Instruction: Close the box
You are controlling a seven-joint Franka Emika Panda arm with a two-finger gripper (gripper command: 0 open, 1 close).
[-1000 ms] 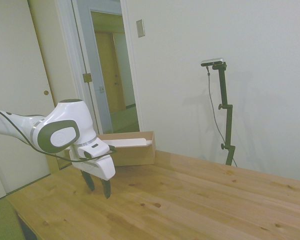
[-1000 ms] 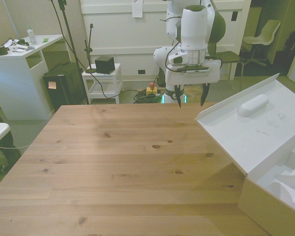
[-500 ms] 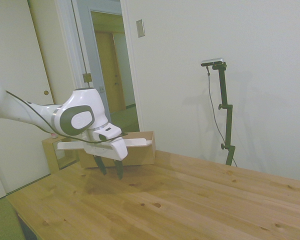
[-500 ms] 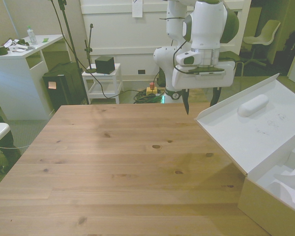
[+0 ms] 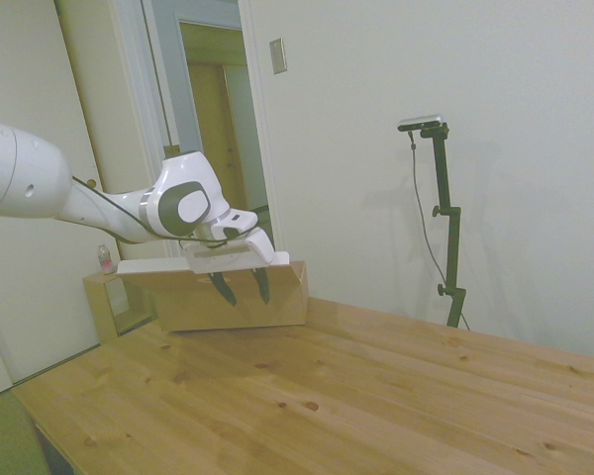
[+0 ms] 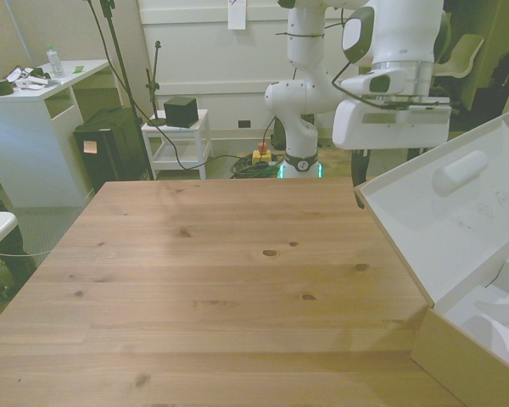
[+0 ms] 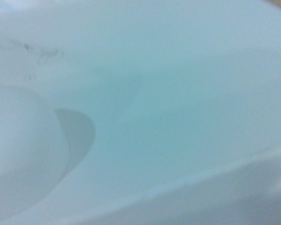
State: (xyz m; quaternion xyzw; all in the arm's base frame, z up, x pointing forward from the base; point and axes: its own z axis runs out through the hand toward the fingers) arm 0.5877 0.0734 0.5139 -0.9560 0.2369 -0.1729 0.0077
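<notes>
My tool (image 5: pixel 242 288), fingers apart and gripping nothing, hangs at the lid (image 6: pixel 441 225) of the box (image 6: pixel 471 356), near the lid's outer edge by the table's (image 6: pixel 220 280) far edge; whether it touches I cannot tell. The box sits at the corner of the table on the front view's right. Its lid stands partly raised, white inside showing with the oval mark (image 6: pixel 460 172), which my wrist view also shows, blurred (image 7: pixel 23 154). The box is open, so I judge nearly all the closing remains
</notes>
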